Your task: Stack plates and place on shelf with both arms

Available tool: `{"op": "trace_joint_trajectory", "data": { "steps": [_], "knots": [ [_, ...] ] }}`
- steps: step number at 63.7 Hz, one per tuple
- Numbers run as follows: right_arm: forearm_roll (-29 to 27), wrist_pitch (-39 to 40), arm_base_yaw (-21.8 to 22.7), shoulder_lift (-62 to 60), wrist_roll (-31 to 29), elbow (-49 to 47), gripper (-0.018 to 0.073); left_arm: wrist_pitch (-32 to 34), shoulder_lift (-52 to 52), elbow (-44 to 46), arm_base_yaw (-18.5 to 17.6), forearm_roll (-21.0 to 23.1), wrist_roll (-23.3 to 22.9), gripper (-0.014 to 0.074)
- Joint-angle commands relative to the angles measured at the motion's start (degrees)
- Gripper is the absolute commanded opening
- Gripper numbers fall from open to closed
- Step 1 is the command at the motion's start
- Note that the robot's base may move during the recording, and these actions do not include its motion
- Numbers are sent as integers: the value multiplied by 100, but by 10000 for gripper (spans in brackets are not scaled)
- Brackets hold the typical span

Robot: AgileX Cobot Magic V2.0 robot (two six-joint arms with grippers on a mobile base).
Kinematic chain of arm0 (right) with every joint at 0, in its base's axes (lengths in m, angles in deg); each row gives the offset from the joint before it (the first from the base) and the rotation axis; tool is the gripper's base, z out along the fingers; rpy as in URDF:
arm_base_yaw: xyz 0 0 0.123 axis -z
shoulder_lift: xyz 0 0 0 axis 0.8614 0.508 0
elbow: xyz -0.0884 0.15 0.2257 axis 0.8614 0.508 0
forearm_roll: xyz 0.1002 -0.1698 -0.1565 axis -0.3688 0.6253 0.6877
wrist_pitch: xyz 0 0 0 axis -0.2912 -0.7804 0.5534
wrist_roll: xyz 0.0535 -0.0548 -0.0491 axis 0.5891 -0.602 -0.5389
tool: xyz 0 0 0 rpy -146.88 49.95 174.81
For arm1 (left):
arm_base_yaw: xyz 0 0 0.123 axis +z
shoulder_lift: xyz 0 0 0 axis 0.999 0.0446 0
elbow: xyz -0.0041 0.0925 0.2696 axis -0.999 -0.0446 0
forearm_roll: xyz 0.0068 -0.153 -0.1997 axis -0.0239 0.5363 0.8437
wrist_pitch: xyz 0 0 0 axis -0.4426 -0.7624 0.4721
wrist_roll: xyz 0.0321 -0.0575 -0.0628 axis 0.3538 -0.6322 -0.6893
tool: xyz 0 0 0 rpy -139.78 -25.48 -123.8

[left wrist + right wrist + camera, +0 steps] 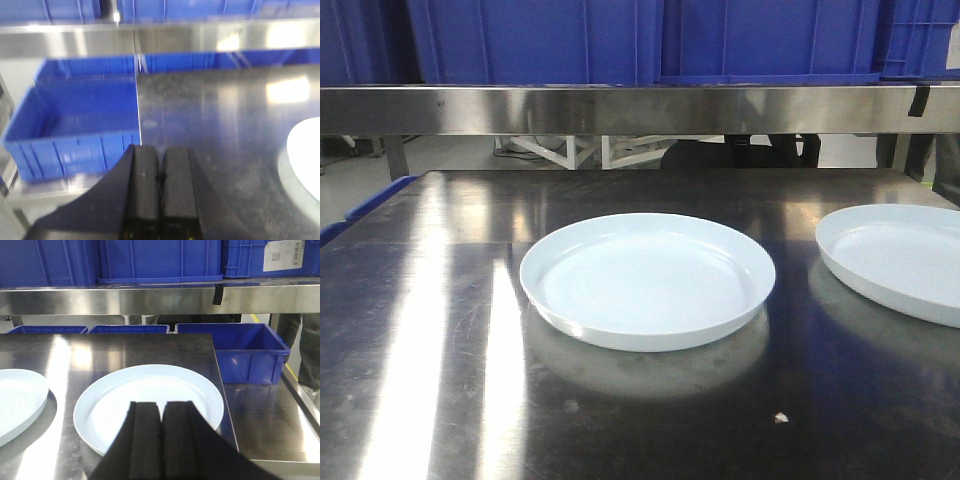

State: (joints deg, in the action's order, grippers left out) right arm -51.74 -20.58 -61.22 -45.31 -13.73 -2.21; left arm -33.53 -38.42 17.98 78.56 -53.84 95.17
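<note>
Left gripper: fingers pressed together, no gap visible, nothing between them. It hangs above the left part of the steel tabletop, with an open blue crate beyond it, off the table's left edge, and only a sliver of the left plate at the right of its view. In the front view the left plate sits near the middle of the tabletop, flat, hollow side up. Right plate lies near it to the right, apart and not touching, same attitude, partly cut by the frame edge. Right gripper: fingers likewise closed on nothing, poised over the near rim of the right plate; it does not touch the rim. Shelf runs across the far side, its front rail above table level, with blue crates on it. Plates not yet stacked, nothing shelved. Handling, judged: plates look rigid, glazed and slick, probably breakable and of moderate weight; the steel under them is smooth too, so they may slide if pushed. Best hold looks to be the low upturned rim, one finger inside and one outside, at the near edge; the jaws must open first. Orientation: both are round, so no long axis; the axis of symmetry stands vertical, open face upward, rims level.
</note>
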Motion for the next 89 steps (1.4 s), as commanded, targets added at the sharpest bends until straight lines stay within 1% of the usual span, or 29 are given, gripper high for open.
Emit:
{"op": "trace_joint_trajectory", "data": {
  "steps": [1,5,10,13,21,36,44,72,81,89],
  "knots": [
    [16,524,39,-96,-13,1,55,503,-320,60,6,-66,-23,80],
    [16,524,39,-96,-13,1,55,503,-657,-25,6,-214,-23,80],
    [16,524,39,-96,-13,1,55,503,-1046,-113,6,-571,-23,80],
    [16,524,39,-96,-13,1,55,503,-1216,-138,6,-657,-23,80],
    [16,524,39,-96,-13,1,55,503,-1533,-139,6,-656,-23,80],
    [16,524,39,-96,-13,1,55,503,-1557,-139,6,-547,-23,80],
    [16,524,39,-96,-13,1,55,503,-1557,-139,6,-164,-23,80],
    [22,620,39,-96,-13,1,55,513,-1557,-139,6,-211,-23,80],
    [22,135,39,-9,-13,-211,55,492,-1557,-139,6,-201,-23,80],
    [22,132,39,418,-13,-445,55,492,-1557,-139,6,-201,-82,80]
  ]
}}
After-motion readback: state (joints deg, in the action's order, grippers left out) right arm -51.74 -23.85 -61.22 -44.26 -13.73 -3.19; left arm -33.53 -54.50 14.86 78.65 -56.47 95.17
